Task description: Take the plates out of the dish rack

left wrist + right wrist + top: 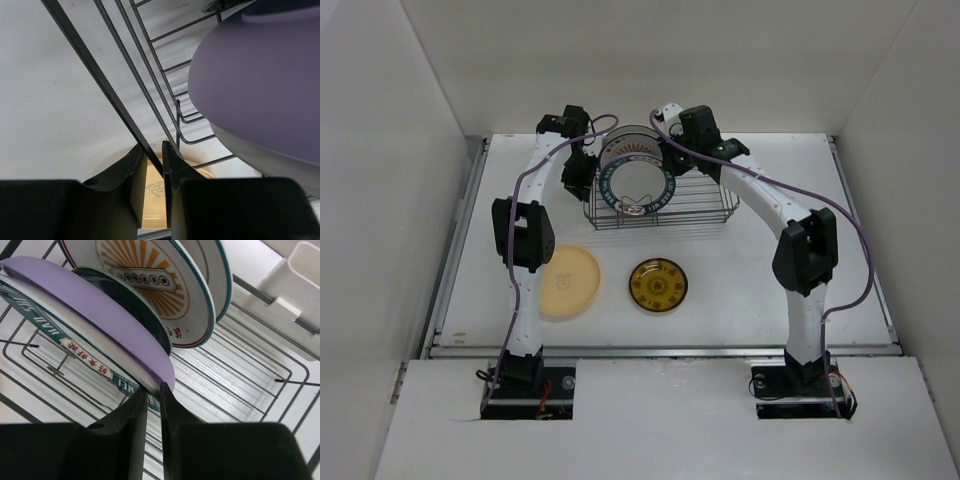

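The dark wire dish rack (705, 208) stands at the table's back middle. It holds a white plate with a teal lettered rim (636, 187) in front and a sunburst-patterned plate (150, 275) behind. A lavender plate (100, 315) leans between them and also shows in the left wrist view (255, 75). My left gripper (152, 150) is at the rack's left end, shut on its top rim wire (100, 75). My right gripper (152, 390) reaches into the rack, its jaws closed on the lavender plate's rim. A pale yellow plate (568, 282) and a small ochre plate (658, 284) lie on the table.
A white plastic cup (295, 275) is clipped to the rack's rim at the right. The white table (770, 290) is walled by white panels on the left, right and back. Purple cables hang along both arms.
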Controlling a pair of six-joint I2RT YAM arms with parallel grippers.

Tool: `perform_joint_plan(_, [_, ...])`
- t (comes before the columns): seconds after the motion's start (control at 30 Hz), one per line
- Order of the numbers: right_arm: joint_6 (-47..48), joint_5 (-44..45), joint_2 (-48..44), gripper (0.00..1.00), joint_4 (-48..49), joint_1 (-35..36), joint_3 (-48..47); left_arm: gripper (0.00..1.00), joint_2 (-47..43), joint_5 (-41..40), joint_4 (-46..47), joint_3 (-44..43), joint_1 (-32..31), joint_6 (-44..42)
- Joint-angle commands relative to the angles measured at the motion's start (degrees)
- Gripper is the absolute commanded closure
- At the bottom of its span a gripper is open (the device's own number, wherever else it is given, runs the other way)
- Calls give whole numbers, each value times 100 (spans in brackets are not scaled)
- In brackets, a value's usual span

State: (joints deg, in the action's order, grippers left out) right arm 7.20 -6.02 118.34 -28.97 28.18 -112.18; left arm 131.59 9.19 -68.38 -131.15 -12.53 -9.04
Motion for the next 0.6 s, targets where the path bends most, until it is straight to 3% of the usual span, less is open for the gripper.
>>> perform_joint_plan(0.0, [-158,321,-576,95,410,-41,-41,88,-98,-198,-97,2,5,-28])
perform_joint_plan(0.07, [-158,321,-523,86,332,-41,-41,88,-151,-146,-97,2,5,-28])
perform_joint_plan(0.13, [-158,321,-470,84,278,-41,-41,88,-256,-146,8,63,5,-28])
perform_joint_plan(0.17, [-158,269,-470,85,278,-41,29,89,-257,-146,9,159,5,-28])
perform_joint_plan(0.23, [-158,199,-417,100,278,-41,30,97,-257,-146,97,160,-47,-28])
perform_joint_plan(0.27, [-210,198,-417,100,278,-41,30,100,-257,-146,97,160,-47,-28])
perform_joint_plan(0.57, [-781,1112,-1094,100,270,-94,-366,100,-257,-146,211,-15,-47,77])
